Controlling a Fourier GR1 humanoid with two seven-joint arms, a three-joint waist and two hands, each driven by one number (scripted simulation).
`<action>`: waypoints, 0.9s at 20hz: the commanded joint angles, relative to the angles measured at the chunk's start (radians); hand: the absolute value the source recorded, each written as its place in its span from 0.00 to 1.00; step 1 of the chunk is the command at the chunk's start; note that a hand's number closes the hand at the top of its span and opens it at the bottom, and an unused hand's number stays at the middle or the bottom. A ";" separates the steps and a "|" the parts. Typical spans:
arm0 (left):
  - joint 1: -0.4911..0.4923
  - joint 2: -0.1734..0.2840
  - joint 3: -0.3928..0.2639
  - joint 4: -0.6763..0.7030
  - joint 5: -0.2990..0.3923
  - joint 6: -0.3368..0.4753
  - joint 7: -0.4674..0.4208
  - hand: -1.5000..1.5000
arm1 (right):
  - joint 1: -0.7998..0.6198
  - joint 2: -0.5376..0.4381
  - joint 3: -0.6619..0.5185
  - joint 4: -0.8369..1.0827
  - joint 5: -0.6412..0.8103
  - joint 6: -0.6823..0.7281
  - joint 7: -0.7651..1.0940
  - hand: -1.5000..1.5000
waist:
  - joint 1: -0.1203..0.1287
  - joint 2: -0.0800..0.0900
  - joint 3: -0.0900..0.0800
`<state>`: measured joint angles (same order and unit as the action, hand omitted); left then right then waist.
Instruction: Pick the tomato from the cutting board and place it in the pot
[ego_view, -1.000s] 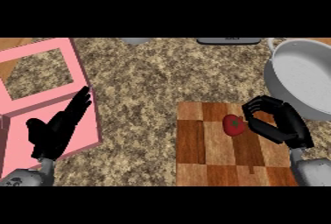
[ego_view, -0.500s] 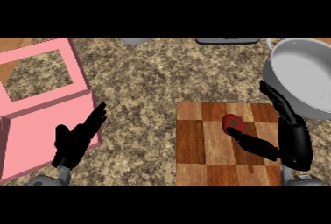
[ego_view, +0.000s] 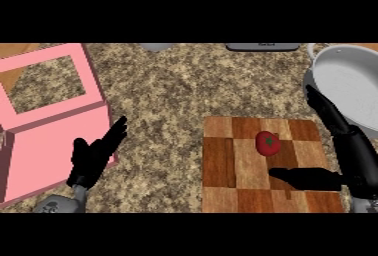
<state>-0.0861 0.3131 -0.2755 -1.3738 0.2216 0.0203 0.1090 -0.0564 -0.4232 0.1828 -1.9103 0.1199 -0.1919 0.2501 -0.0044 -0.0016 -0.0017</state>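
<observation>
On board: round red tomato is seen lying unheld on the checkered wooden cutting board.
Right robot hand: spread open beside it.
Left robot hand: open, resting.

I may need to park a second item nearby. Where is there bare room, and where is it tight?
Bare counter lies between the pink box and the cutting board. The left hand rests open by the box. It is tight around the tomato, between the right hand and the pot.
</observation>
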 joint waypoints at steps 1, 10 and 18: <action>-0.015 -0.018 0.024 0.070 -0.007 -0.019 -0.042 0.50 | -0.068 -0.010 -0.044 0.010 -0.067 0.065 0.195 0.00 | 0.004 0.003 0.001; -0.042 -0.032 0.023 0.070 -0.020 -0.040 -0.007 0.50 | -0.080 -0.024 0.099 0.254 -0.059 0.271 0.202 0.00 | 0.009 0.005 0.002; -0.028 -0.087 0.066 0.053 -0.096 -0.050 -0.013 0.50 | -0.134 0.045 -0.026 0.494 0.052 0.304 -0.006 0.00 | 0.006 0.002 0.002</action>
<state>-0.1067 0.2546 -0.2287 -1.3310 0.1556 -0.0198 0.0990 -0.1894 -0.4018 0.2011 -1.4960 0.1238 0.0987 0.3331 0.0041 0.0010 0.0002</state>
